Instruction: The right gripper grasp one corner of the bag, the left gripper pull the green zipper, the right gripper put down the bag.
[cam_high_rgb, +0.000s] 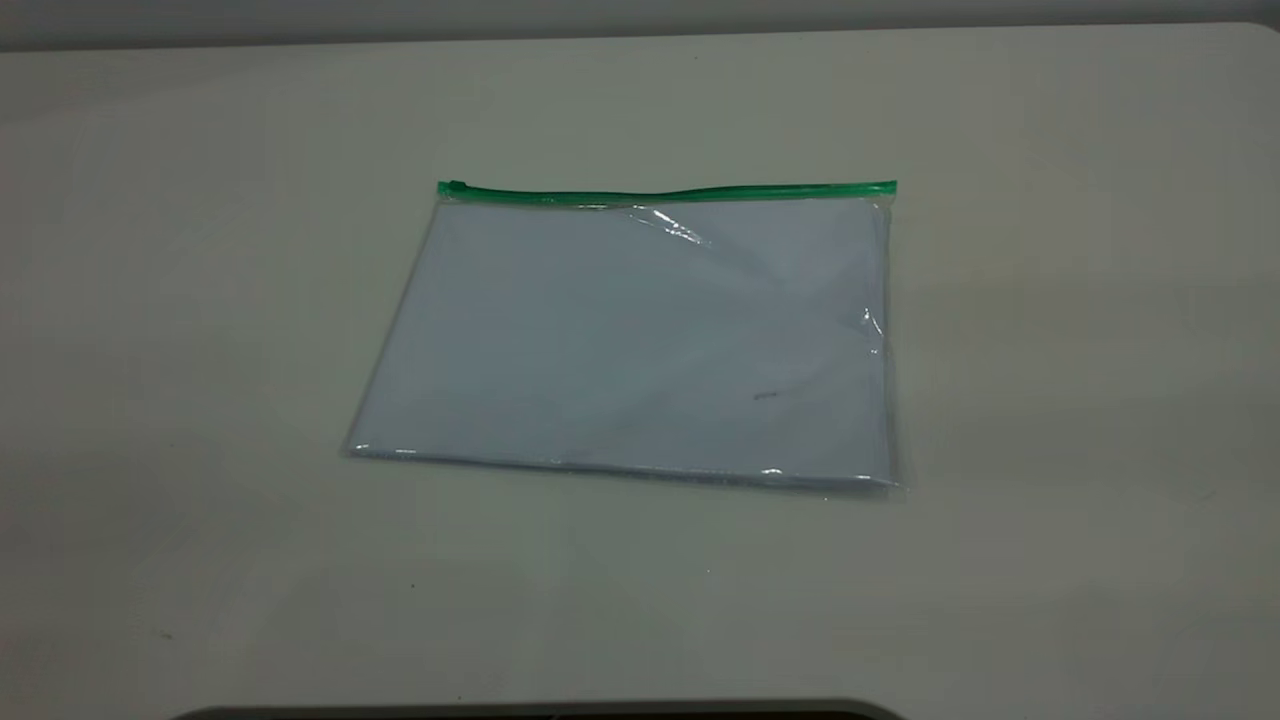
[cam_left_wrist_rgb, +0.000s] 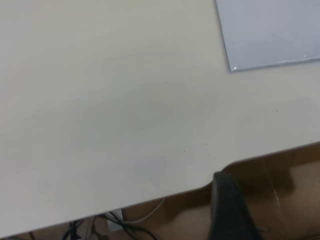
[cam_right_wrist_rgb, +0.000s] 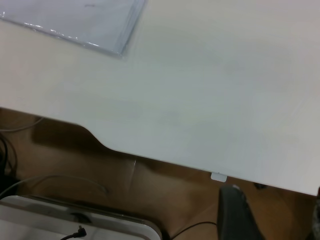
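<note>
Clear bag (cam_high_rgb: 640, 340) flat on pale table (cam_high_rgb: 1050, 400), green zipper (cam_high_rgb: 665, 192) along far edge, no readable writing, left gripper open, right gripper partly open.

Each wrist view crops the bag (cam_left_wrist_rgb: 270, 32) to a single plain corner. One dark finger (cam_right_wrist_rgb: 237, 215) of each gripper shows, cut off at the picture's edge; left jaws open, right jaws partly open.
</note>
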